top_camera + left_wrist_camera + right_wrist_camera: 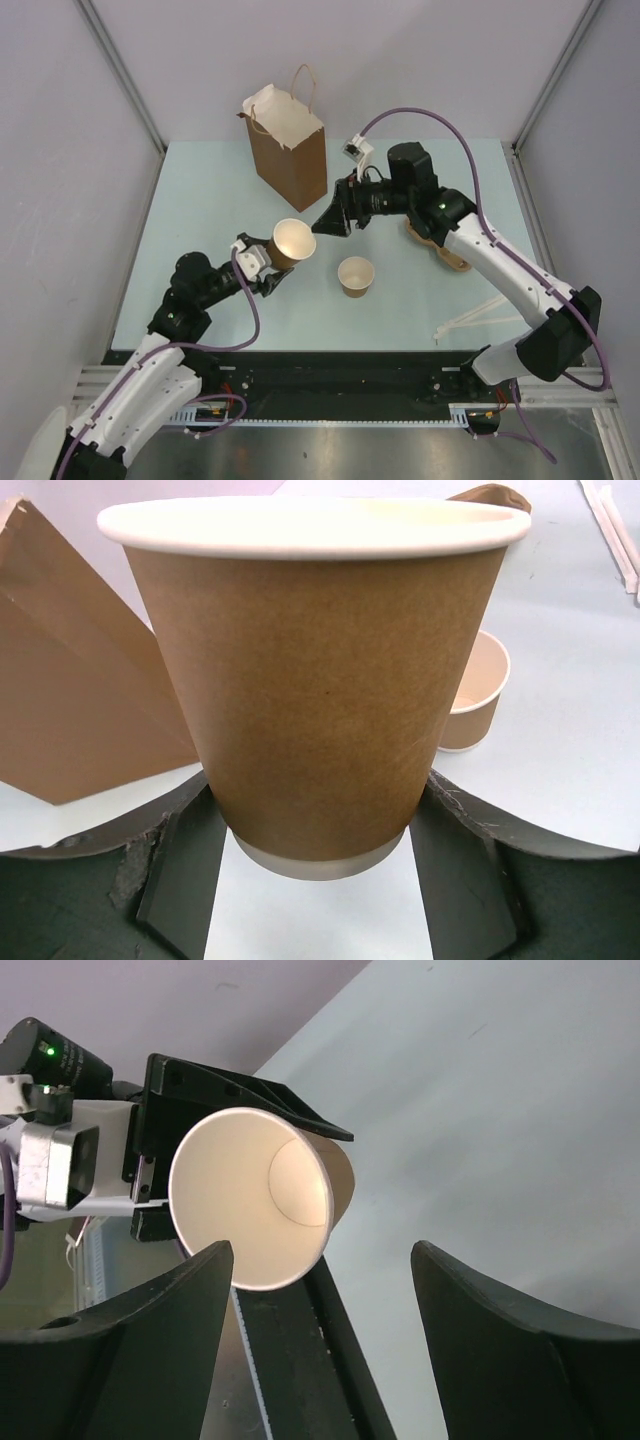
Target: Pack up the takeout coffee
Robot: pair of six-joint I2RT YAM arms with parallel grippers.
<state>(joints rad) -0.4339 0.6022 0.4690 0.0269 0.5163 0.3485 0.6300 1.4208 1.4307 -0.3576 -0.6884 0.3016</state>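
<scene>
Above the middle of the surface [200, 215], the left end effector [272, 262] grips a kraft paper cup [293, 243] around its body, lifted clear and tipped so that its pale, empty, lidless mouth faces the right end effector [325, 222]. That one's jaws stand apart with nothing between them, close to the rim. A second cup [356, 276] stands open on the surface nearby. Neither cup is in the paper bag [292, 160] at the far side, and no lid shows. A brown shape [447, 256] under the right arm may be a carrier tray. Packing looks barely begun, with the bagging all left to do.
</scene>
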